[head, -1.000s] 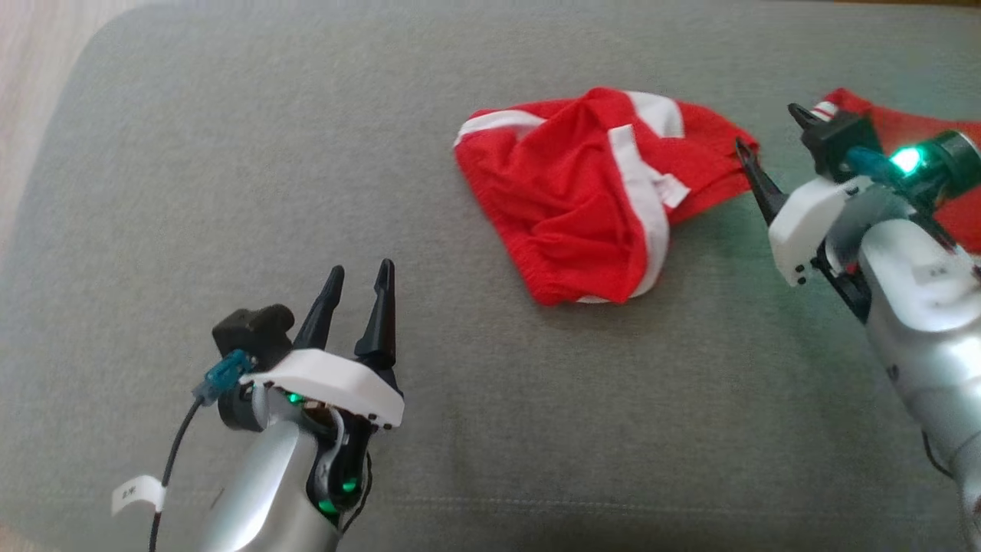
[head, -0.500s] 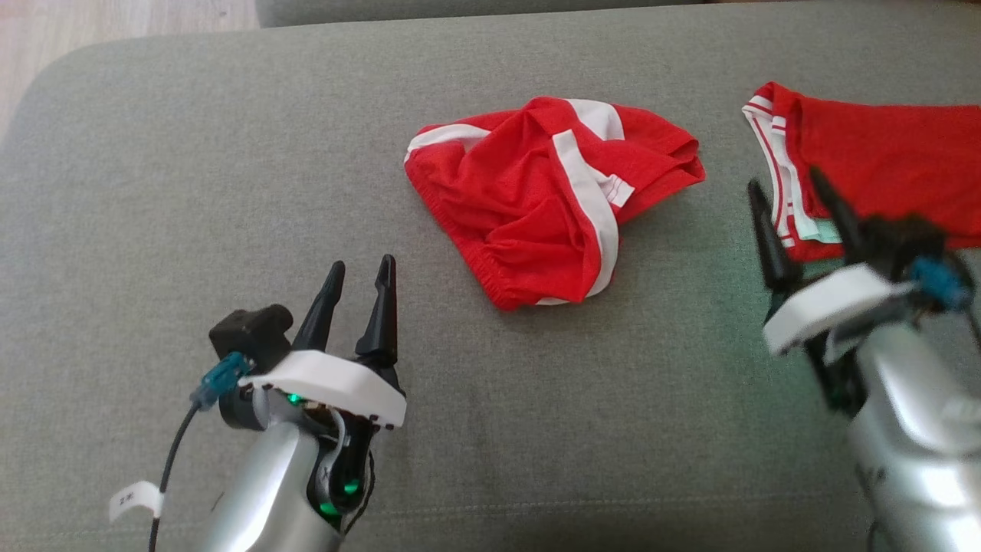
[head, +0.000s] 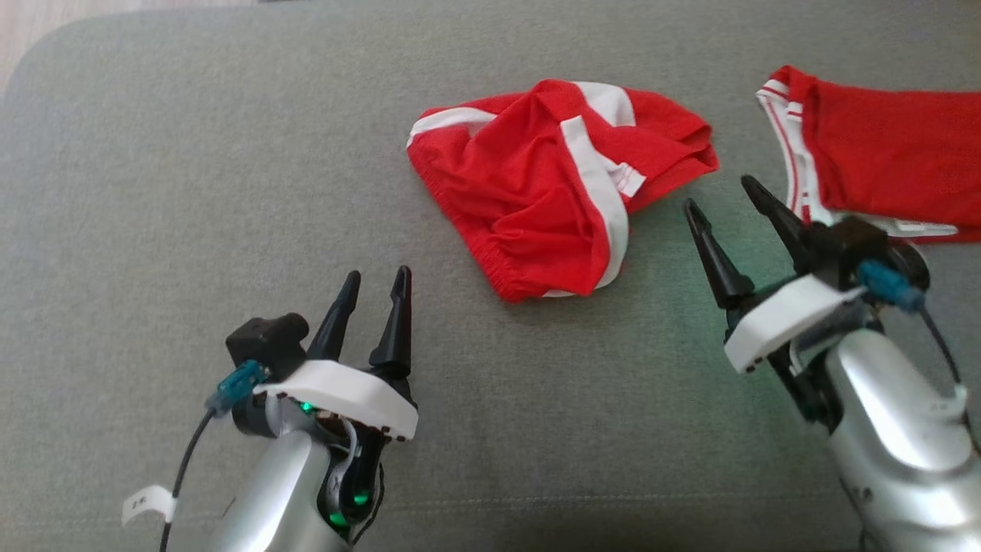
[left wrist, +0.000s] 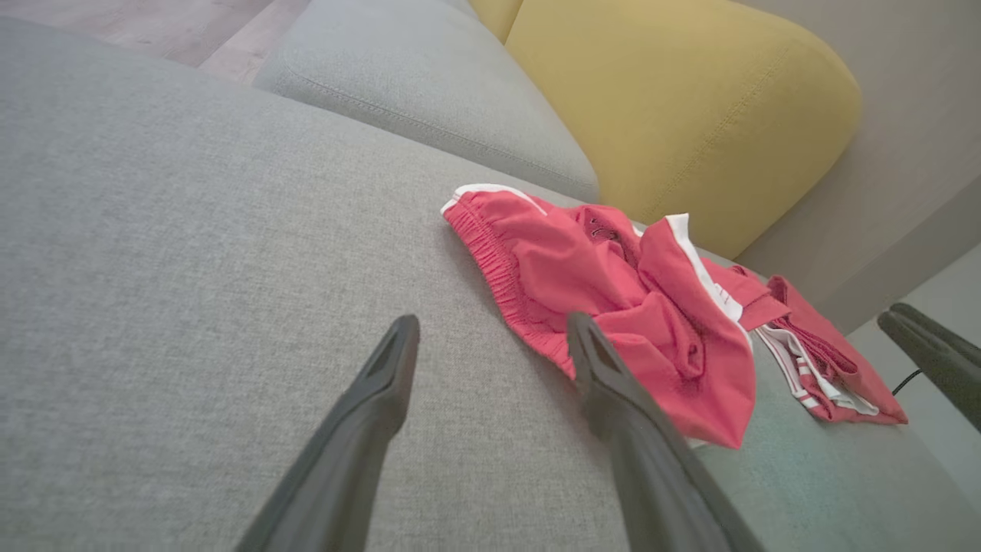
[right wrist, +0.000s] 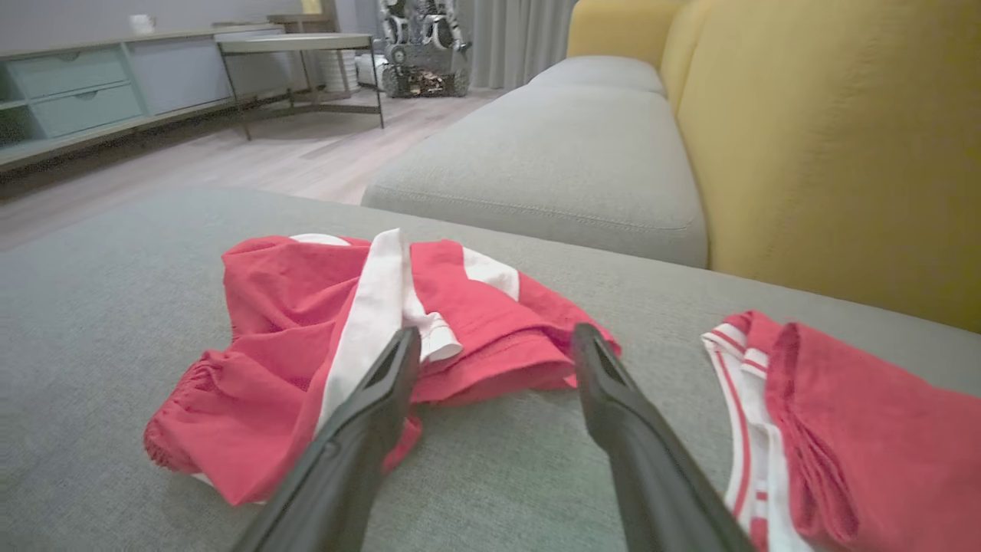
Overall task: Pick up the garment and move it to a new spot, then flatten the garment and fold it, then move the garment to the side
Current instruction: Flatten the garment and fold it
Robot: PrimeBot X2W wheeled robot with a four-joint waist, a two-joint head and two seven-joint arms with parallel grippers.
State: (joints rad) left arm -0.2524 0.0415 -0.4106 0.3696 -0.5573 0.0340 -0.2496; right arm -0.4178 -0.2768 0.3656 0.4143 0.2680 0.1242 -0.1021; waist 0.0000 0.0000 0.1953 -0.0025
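Note:
The garment (head: 536, 192), red shorts with white stripes, lies crumpled at the middle of the grey sofa cushion (head: 191, 192). My left gripper (head: 377, 274) stands open at the lower left, a short way from the shorts' near edge, holding nothing. My right gripper (head: 719, 193) is open too, its fingers pointing up just right of the shorts' right end, apart from the cloth. In the left wrist view the garment (left wrist: 613, 307) lies ahead and right of the open left gripper (left wrist: 492, 320). In the right wrist view the garment (right wrist: 306, 330) spreads just beyond the open right gripper (right wrist: 498, 331).
A second red garment (head: 881, 161) with white trim lies flat at the far right, also seen folded (right wrist: 858, 429) beside my right fingers. A yellow backrest (right wrist: 843, 138) rises behind the cushion, and another grey cushion (right wrist: 567, 153) adjoins it. Wooden floor (head: 31, 23) shows past the cushion's left corner.
The head camera has shifted. My right gripper has swung down from over the second red garment to the gap between the two garments. The left gripper has barely moved.

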